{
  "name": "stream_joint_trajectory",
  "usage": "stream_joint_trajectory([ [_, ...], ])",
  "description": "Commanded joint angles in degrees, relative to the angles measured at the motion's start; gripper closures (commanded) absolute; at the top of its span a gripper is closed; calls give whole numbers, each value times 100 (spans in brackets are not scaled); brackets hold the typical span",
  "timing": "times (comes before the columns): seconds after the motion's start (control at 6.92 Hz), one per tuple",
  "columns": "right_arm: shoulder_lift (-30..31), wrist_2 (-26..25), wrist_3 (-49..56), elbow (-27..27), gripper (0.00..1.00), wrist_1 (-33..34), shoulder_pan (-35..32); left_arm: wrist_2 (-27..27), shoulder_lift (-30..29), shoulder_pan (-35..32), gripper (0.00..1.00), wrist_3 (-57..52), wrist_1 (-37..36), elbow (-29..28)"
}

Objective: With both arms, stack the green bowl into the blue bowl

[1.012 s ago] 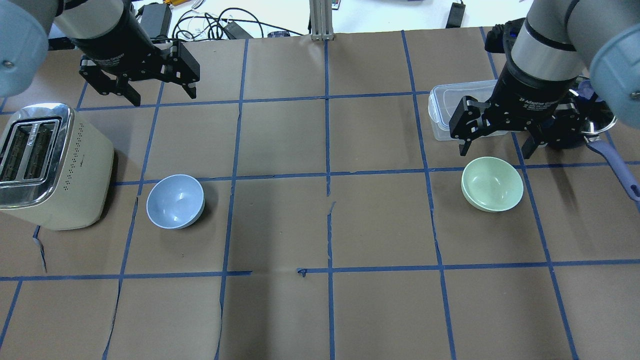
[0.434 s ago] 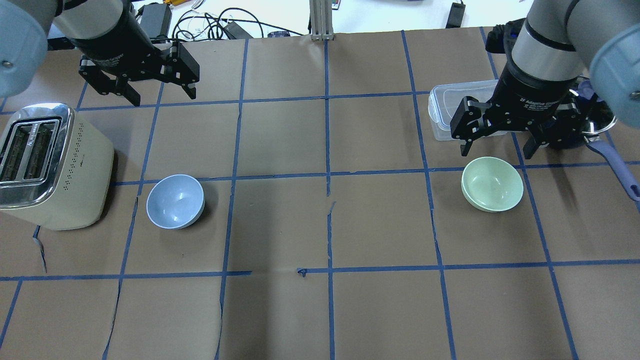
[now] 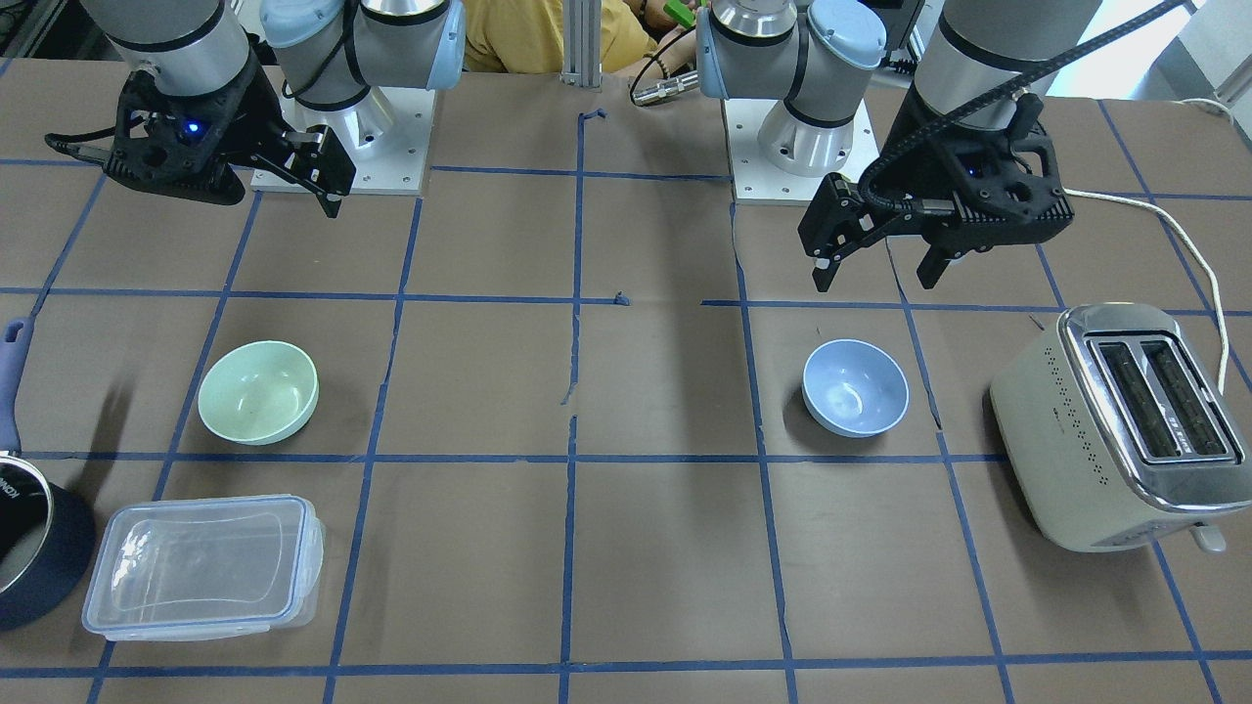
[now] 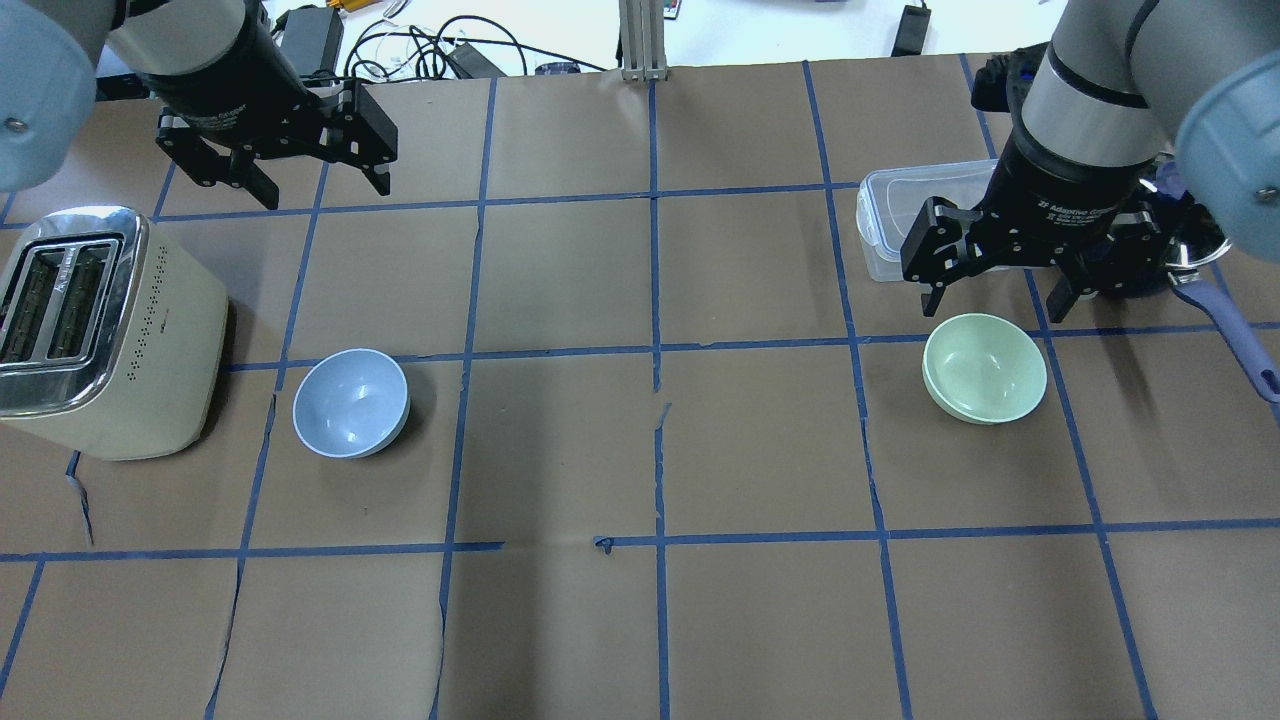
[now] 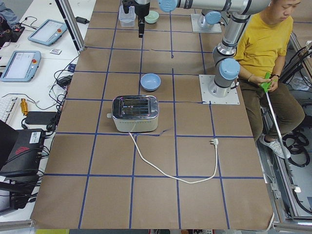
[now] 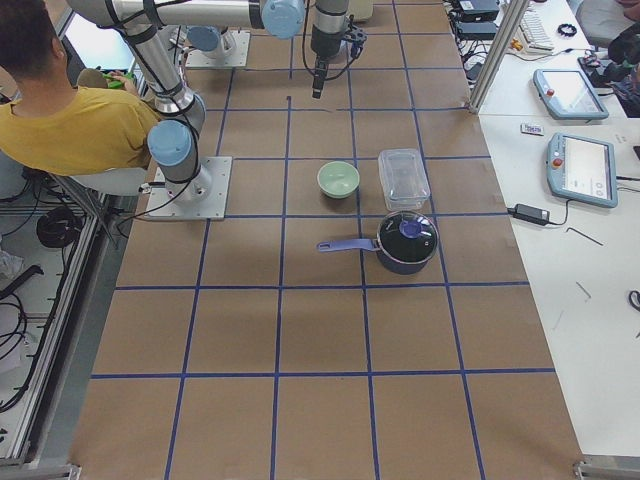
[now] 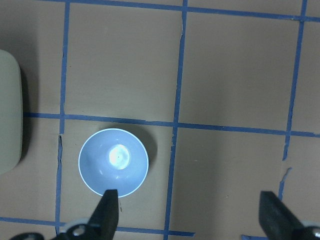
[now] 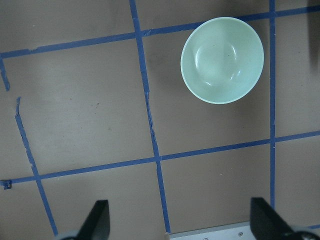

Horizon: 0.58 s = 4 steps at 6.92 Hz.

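Note:
The pale green bowl (image 4: 985,382) stands upright on the table's right half; it also shows in the front view (image 3: 258,391) and the right wrist view (image 8: 222,60). My right gripper (image 4: 993,305) hangs open and empty above the table, just behind the bowl. The light blue bowl (image 4: 350,402) stands upright on the left half, next to the toaster, and shows in the front view (image 3: 855,386) and the left wrist view (image 7: 113,162). My left gripper (image 4: 327,192) is open and empty, high above the table and well behind the blue bowl.
A cream toaster (image 4: 100,330) stands left of the blue bowl, its cord lying on the table top. A clear plastic container (image 4: 905,215) and a dark blue saucepan (image 3: 24,548) sit behind and right of the green bowl. A person (image 5: 263,39) sits behind the robot.
Both grippers have shifted only slightly and stay open. The bowls have not moved.

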<state>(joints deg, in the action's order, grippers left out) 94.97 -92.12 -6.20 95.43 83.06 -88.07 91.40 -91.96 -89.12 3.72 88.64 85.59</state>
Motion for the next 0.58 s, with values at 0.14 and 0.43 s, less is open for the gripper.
stream_joint_trajectory([
  [0.14,-5,-17,5,10,0,0,0,0,11,0,0,-3,-13,19],
  [0.43,-5,-17,5,10,0,0,0,0,11,9,0,-3,13,27],
])
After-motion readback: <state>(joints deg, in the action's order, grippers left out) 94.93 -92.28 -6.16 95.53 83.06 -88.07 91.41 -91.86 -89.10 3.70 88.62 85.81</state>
